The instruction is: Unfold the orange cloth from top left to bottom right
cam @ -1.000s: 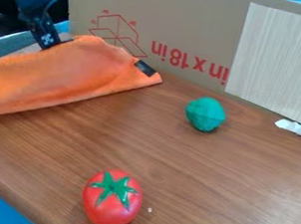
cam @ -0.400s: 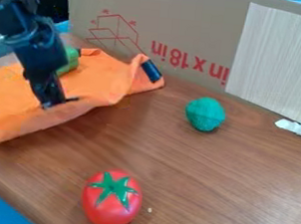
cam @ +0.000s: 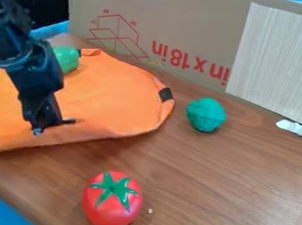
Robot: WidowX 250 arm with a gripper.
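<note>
The gripper (cam: 50, 125) hangs at the left over the front part of the orange cloth (cam: 108, 98), close to the cloth's front edge. The cloth lies spread across the left side of the table, with its rounded right end near the teal ball and a dark tag (cam: 166, 94) on that end. Its left end runs out of view. On the cloth's back part, just behind the arm, sits a green rounded object (cam: 67, 59), partly hidden by the arm.
A teal ball (cam: 206, 115) stands right of the cloth. The toy tomato (cam: 112, 199) is nearer the front of the wooden table (cam: 226, 192). A cardboard box (cam: 183, 17) and a pale panel (cam: 283, 62) rise along the back. A white object (cam: 298, 129) lies at the right.
The gripper has come forward from the back left. The cloth's front edge has shifted toward the front, its right end has flattened and spread rightward, and the green object has come into sight.
</note>
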